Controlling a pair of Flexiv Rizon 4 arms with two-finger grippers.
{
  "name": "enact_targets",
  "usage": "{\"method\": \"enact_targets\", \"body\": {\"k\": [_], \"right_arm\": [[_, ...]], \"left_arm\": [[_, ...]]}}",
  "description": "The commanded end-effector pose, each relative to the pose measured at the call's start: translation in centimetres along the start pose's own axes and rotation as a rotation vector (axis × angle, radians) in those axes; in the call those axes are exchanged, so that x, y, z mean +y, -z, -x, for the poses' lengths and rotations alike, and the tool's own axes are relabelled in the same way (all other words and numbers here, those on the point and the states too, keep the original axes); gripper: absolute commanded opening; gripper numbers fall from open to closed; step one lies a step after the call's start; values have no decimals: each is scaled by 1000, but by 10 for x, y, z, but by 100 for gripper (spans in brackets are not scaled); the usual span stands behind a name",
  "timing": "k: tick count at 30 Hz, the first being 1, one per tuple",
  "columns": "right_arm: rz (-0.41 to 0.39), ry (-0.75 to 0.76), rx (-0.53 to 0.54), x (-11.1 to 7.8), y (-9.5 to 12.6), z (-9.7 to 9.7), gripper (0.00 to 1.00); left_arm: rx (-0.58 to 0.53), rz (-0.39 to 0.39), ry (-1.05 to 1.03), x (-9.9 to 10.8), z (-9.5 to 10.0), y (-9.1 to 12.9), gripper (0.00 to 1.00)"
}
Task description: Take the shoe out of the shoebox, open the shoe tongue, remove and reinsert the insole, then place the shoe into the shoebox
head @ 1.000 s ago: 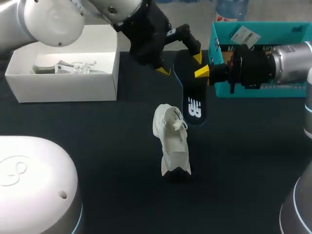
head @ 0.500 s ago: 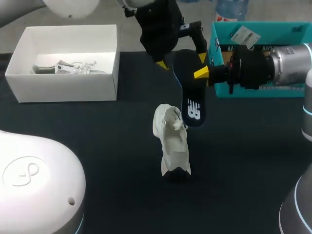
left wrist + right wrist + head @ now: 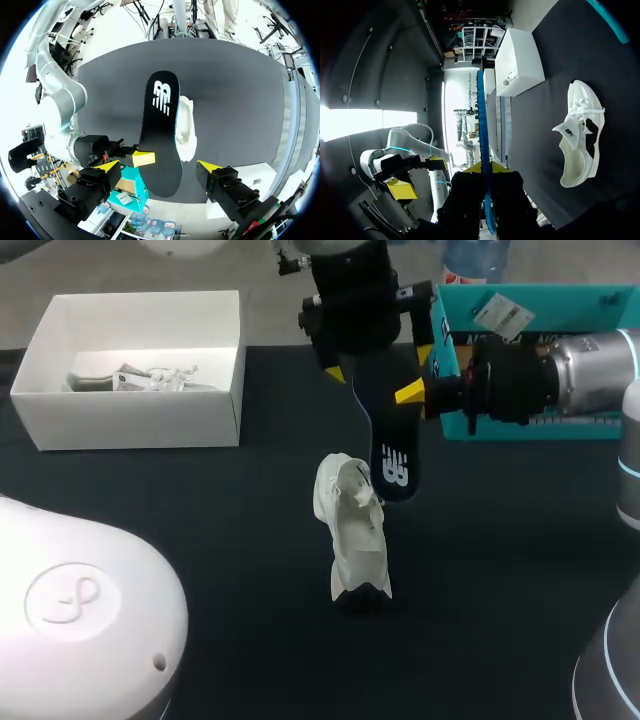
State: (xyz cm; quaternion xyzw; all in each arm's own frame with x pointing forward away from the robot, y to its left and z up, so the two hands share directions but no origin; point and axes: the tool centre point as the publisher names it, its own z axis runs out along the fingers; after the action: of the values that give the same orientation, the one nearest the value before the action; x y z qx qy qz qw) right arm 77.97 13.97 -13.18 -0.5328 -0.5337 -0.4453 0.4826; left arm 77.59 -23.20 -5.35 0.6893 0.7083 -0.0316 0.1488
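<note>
A white shoe (image 3: 352,530) lies on the dark table, toe away from me. Above and behind it hangs the dark insole (image 3: 393,455), logo side up, with my right gripper (image 3: 412,392) shut on its edge near the toe. In the right wrist view the insole (image 3: 483,150) shows edge-on between the fingers, with the shoe (image 3: 580,135) beyond it. My left gripper (image 3: 385,362) hovers open over the insole's toe end. In the left wrist view its fingers stand on either side of the insole (image 3: 162,135) without touching it, and the shoe (image 3: 186,131) lies below.
The open white shoebox (image 3: 130,420) stands at the back left, with something white and laced inside. A teal box (image 3: 540,425) sits at the back right behind my right wrist. Dark tabletop lies bare around and in front of the shoe.
My left arm has turned its gripper and now has its open fingers around the insole's toe end. The right gripper, the insole and the shoe have stayed put.
</note>
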Motion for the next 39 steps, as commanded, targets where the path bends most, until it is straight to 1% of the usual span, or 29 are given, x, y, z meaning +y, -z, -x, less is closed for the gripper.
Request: {"method": "enact_targets", "body": {"k": [1, 3, 5, 6, 12, 21, 22, 39], "right_arm": [[6, -2, -5, -2, 0, 0, 0], [7, -2, -4, -2, 0, 0, 0], [6, -2, -2, -2, -1, 0, 0], [5, -2, -1, -2, -1, 0, 0], [7, -3, 0, -3, -1, 0, 0], [11, 3, 0, -3, -1, 0, 0], [10, 3, 0, -3, -1, 0, 0], [-15, -9, -8, -1, -4, 0, 0]], "left_arm": [[146, -15, -11, 8, 7, -7, 100], [150, -17, -24, 11, 8, -9, 100], [151, -38, -28, 12, 10, -12, 100], [161, -26, -30, 13, 10, -12, 100], [162, -26, -19, 12, 12, -10, 100], [167, -22, -30, 12, 9, -7, 100], [176, -13, -35, 12, 9, -6, 100], [176, -13, -35, 12, 9, -6, 100]]}}
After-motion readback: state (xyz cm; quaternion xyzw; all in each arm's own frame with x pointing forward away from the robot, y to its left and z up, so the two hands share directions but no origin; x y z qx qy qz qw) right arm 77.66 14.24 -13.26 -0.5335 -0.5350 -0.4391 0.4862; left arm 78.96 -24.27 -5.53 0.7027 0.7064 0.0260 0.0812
